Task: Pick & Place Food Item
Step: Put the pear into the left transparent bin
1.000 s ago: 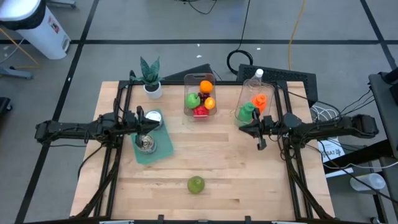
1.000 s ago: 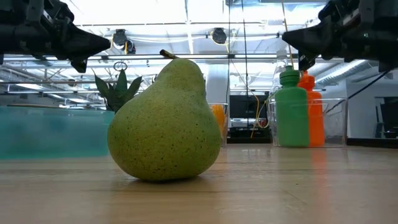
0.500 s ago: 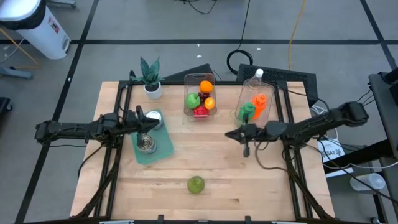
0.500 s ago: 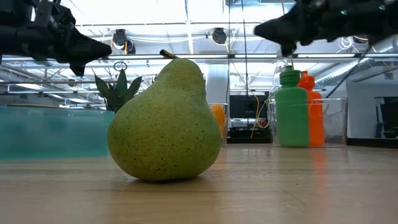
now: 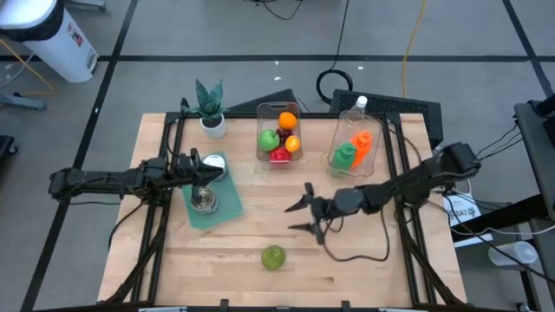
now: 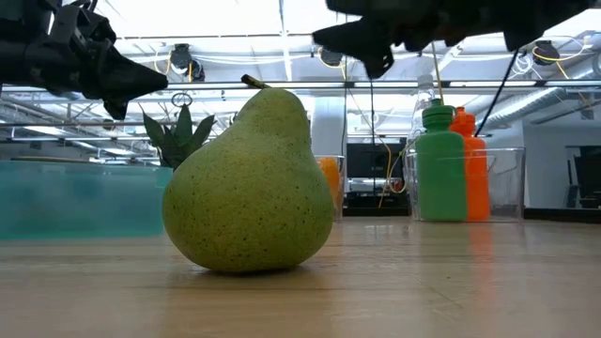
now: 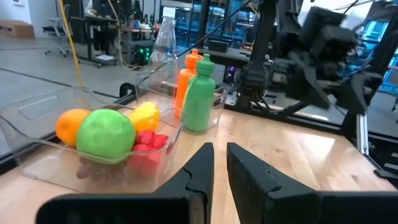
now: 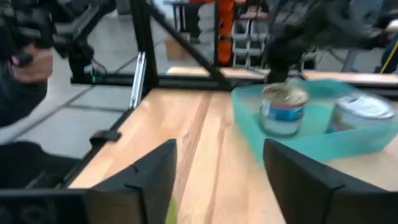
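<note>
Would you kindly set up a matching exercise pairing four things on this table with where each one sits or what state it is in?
Things:
1. pear
2. green bottle
3. right claw
4. tin can

Places or states:
A. in the teal tray
B. open, above the table's middle
C. alone on the bare wood near the front edge
D. in a clear bin beside the orange bottle

Pairs: 1-C, 2-D, 3-B, 4-A

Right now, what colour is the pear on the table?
Green with tiny dark speckles; the pear shows best in the low view.
</note>
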`<state>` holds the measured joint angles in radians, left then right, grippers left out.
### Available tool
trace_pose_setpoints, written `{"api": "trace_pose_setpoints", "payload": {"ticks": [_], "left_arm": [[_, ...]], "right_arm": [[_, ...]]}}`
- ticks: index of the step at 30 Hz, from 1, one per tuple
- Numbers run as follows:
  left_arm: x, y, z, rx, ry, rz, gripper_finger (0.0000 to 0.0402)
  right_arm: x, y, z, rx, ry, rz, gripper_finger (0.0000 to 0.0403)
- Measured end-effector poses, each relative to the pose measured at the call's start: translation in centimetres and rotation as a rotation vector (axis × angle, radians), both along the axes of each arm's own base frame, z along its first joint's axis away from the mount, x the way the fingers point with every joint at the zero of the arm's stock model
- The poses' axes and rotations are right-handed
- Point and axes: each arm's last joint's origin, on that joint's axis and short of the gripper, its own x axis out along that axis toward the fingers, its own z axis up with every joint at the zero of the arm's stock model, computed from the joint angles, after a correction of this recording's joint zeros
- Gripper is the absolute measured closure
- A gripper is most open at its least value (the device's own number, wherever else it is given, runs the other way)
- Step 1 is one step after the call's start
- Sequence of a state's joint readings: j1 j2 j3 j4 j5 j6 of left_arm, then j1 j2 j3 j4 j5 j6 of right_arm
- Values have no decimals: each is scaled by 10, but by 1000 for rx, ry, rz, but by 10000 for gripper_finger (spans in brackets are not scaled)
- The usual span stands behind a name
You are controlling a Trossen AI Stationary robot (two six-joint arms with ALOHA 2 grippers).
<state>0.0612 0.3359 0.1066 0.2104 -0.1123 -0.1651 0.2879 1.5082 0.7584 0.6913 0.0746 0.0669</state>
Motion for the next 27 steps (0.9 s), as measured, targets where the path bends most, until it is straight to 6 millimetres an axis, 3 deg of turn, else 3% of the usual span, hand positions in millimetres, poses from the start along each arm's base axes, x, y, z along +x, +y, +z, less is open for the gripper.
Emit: {"api": "trace_pose_setpoints", "payload": {"ticks": [8,15,27], "left_arm": [[0,0,0,-2,-2,-2,350],[0,0,0,-21,-2,-8,350],[1,0,-1,-23,7,-9,350]], "right_arm": [[36,29,-19,61,41,39,129],[53,46,-37,106,102,151,137],[76,63,-71,112,190,158,145]]}}
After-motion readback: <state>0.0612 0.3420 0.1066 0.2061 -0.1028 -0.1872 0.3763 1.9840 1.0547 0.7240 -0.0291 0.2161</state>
